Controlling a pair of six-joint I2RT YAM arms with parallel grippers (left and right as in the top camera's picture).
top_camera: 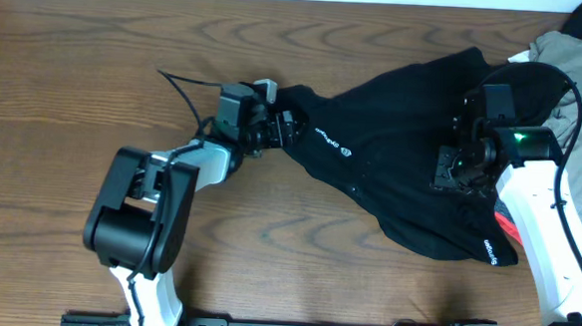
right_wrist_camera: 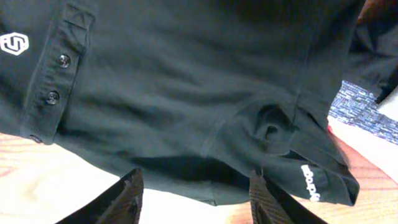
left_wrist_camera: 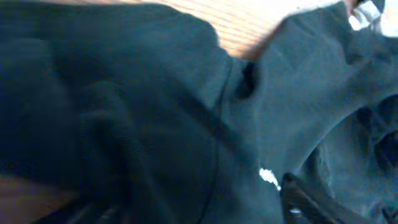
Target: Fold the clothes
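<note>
Though rumpled, black shirt [top_camera: 390,168] across wooden table [top_camera: 67,61].

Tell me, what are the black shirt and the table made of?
The black shirt looks like soft, matte cloth: it drapes and wrinkles, with stitched seams and buttons. The table looks like wood, or maybe a wood-print surface: brown grain lines, smooth.

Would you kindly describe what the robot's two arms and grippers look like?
Both arms have white links and black wrist units. The left arm has a loose black cable looping beside the black left gripper. The right arm has a thin black lead too, and a green light glows beside the right gripper. Its fingers are dark and tapering.
</note>
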